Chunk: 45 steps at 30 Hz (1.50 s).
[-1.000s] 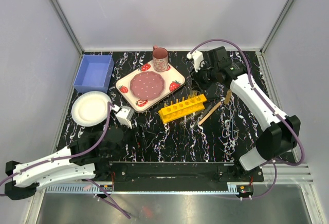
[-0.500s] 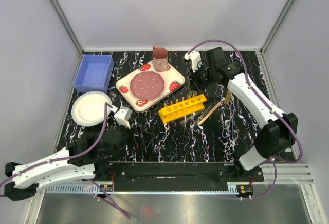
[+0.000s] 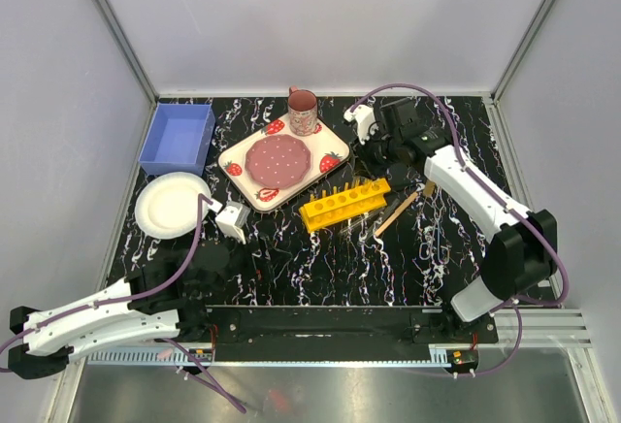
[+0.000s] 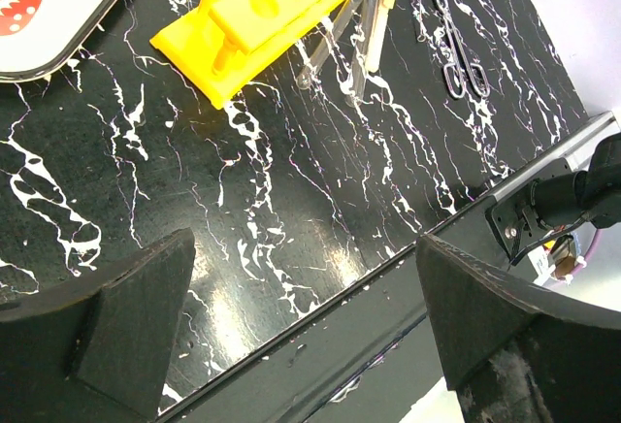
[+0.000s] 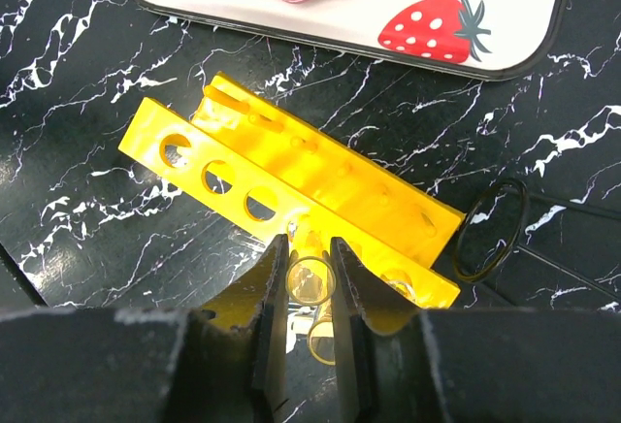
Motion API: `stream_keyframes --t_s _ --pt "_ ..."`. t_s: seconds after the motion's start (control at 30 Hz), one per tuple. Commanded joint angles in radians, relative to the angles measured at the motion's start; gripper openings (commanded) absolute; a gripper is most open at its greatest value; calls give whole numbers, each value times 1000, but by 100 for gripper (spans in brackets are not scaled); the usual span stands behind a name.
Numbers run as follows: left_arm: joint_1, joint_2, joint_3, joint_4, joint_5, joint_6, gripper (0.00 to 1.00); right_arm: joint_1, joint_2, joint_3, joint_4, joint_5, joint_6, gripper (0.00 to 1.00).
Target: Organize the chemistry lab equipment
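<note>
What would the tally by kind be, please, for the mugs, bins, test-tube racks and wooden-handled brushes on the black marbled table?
Pink patterned mug: 1
Blue rectangular plastic bin: 1
Yellow plastic test-tube rack: 1
Wooden-handled brush: 1
Total: 4

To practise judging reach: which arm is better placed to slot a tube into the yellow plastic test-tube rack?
Right. The right arm holds a thin clear tube in its jaws above the yellow plastic test-tube rack; the left arm, jaws open, sits near the white paper plate.
</note>
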State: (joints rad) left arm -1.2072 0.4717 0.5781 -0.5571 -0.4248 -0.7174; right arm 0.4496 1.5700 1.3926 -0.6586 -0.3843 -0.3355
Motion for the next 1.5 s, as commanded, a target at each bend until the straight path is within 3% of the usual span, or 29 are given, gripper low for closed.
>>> stream_keyframes --t_s 0.0,0.63,1.47 --pt "3 -10 -11 17 -26 -14 99 9 -38 -30 82 32 3 20" --pt "3 -5 -7 16 -28 -11 99 35 -27 -130 148 32 -39 22" --pt "5 -21 -6 5 -35 -5 99 41 78 17 -67 -44 -240 26"
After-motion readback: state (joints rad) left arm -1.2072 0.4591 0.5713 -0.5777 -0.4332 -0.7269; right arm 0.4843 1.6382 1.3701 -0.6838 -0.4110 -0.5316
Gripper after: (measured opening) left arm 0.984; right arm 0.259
